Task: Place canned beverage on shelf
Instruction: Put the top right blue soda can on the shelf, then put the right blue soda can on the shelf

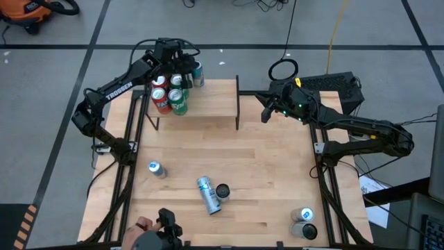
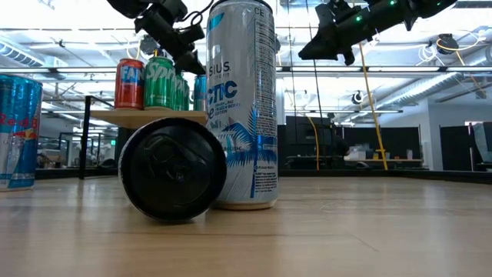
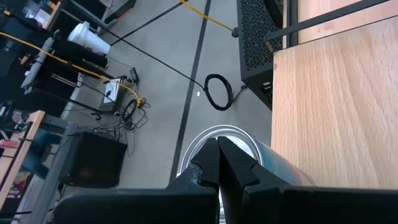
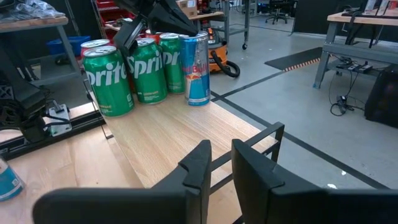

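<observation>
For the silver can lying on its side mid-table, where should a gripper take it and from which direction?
Probably from straight above, fingers closing across the round body near mid-length of the lying silver can. Its long axis runs along the table, so the curved sides are exposed. The upright dark can beside its middle crowds that side.

Blue-silver can [image 4: 197,68] upright on shelf [image 1: 208,103] far edge, beside green cans [image 4: 134,71].

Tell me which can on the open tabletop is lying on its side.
The silver-blue can near the table's middle; the others off the shelf stand upright.
</observation>
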